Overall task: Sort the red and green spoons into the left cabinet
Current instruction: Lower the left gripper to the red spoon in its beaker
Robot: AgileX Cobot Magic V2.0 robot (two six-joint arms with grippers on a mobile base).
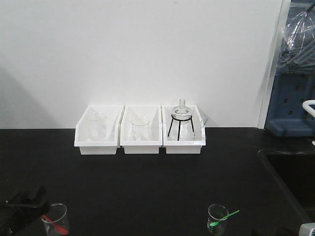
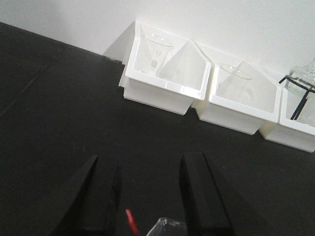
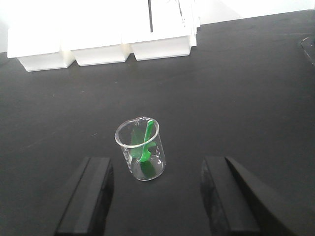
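Note:
The red spoon (image 1: 55, 222) leans inside a small glass beaker (image 1: 55, 219) at the front left of the black bench. In the left wrist view its red handle tip (image 2: 130, 221) shows just below and between my left gripper's fingers. My left gripper (image 2: 147, 196) is open and holds nothing. The green spoon (image 1: 224, 218) stands in a second small beaker (image 1: 217, 219) at the front right. In the right wrist view that green spoon (image 3: 146, 141) and its beaker (image 3: 141, 164) sit just ahead of my open right gripper (image 3: 157, 196). The left cabinet is the left one of the white bins against the wall.
Three white plastic bins (image 1: 97, 147) stand in a row against the white wall, two holding glass beakers. The right one holds a flask on a black tripod (image 1: 181, 118). A sink recess (image 1: 290, 172) opens at the right, with a blue unit (image 1: 290, 108) behind it.

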